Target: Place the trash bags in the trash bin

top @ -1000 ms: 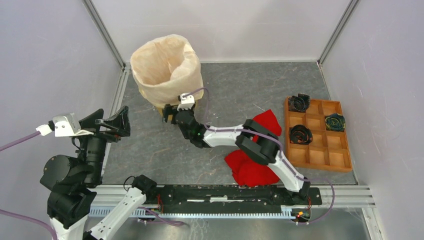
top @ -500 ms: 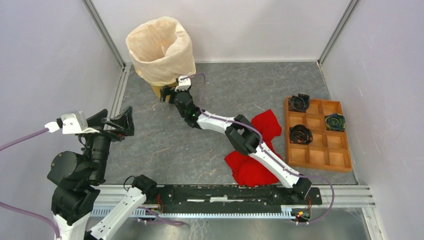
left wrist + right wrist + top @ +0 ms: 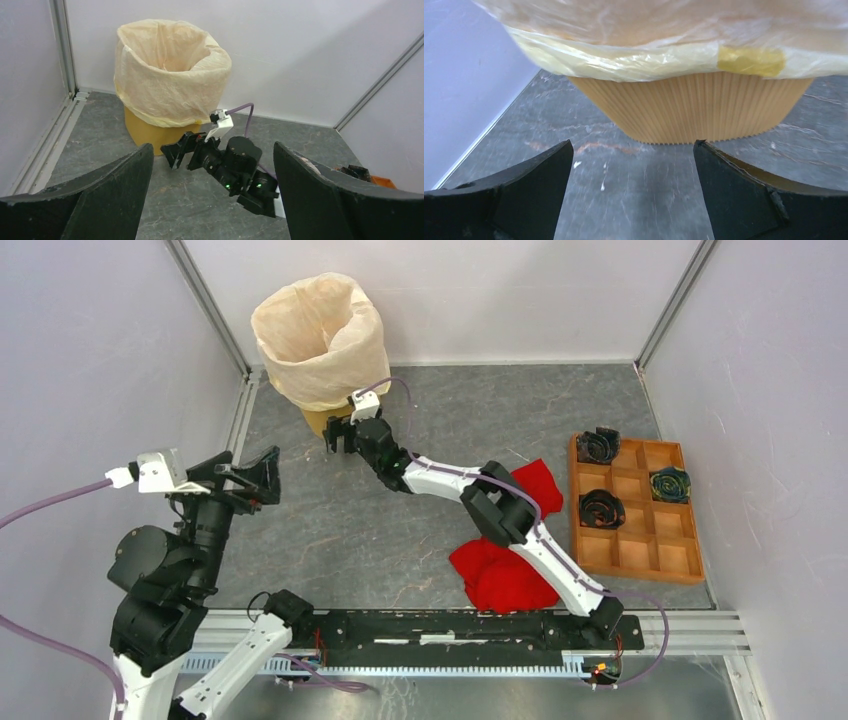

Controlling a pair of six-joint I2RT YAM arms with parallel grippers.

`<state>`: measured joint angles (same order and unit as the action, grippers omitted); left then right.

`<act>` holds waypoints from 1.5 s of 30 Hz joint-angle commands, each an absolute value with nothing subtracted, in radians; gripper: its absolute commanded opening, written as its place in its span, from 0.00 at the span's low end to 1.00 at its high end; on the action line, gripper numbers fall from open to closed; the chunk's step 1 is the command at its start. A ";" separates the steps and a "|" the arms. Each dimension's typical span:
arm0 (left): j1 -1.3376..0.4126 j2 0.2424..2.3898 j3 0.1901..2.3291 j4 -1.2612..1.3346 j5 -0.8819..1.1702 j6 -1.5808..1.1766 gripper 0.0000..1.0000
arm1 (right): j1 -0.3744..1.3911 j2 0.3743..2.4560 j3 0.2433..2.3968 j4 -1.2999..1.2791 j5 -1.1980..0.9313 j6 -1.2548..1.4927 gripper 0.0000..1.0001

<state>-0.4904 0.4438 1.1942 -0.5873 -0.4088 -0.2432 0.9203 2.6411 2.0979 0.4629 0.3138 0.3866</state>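
Sitting just beyond right tool (image 3: pixel 632 144), trash bin (image 3: pixel 689 110)

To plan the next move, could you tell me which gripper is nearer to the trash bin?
Right. The right gripper sits open, low, just in front of the trash bin; the left gripper hovers open, well back toward the robot's bases.

Ahead of the black right gripper (image 3: pixel 633 150), a cream translucent trash bag (image 3: pixel 318 350) drapes a yellow-orange, finely ribbed trash bin (image 3: pixel 694 107); grey veined surface (image 3: pixel 330 530); red cloth (image 3: pixel 505 575).
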 commanded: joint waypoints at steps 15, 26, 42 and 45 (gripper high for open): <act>-0.491 0.564 1.104 -0.402 -0.332 -0.421 0.97 | 0.871 1.473 0.953 0.174 0.139 0.180 0.98; -0.492 0.682 1.126 -0.324 -0.318 -0.412 0.97 | 0.871 0.840 0.892 -0.252 0.388 0.010 0.98; -0.491 0.652 1.342 -0.401 -0.453 -0.322 0.99 | 0.872 0.587 1.224 -0.340 0.644 -0.164 0.98; -0.492 0.652 1.356 -0.424 -0.451 -0.331 0.99 | 0.871 0.575 1.238 -0.345 0.654 -0.153 0.98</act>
